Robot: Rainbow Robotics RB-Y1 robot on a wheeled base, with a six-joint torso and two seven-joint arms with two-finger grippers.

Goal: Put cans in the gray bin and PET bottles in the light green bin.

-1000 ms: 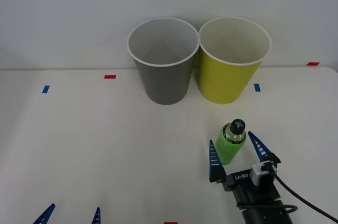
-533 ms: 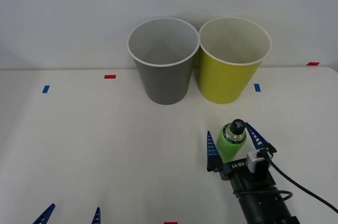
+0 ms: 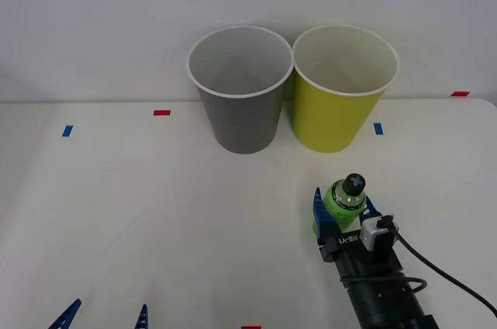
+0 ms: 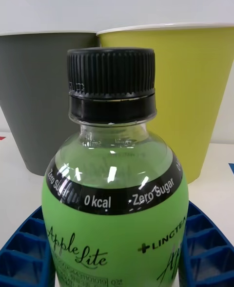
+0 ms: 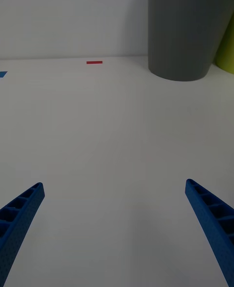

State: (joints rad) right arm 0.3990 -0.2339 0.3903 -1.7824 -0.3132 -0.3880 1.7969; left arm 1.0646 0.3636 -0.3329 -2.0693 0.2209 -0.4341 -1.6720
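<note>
Toward the worktop's (image 3: 116,212) near right, right gripper (image 3: 342,216) has its fingers closed on the upright PET bottle (image 3: 344,203), low on the wrap, cap free for the light green bin (image 3: 340,88) beyond; left gripper (image 5: 114,228) parked spread, empty, near left edge.

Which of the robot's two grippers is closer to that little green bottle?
The right. The right gripper has its fingers closed around the green bottle in front of the light green bin. The left gripper waits open at the table's near edge, far off.
</note>
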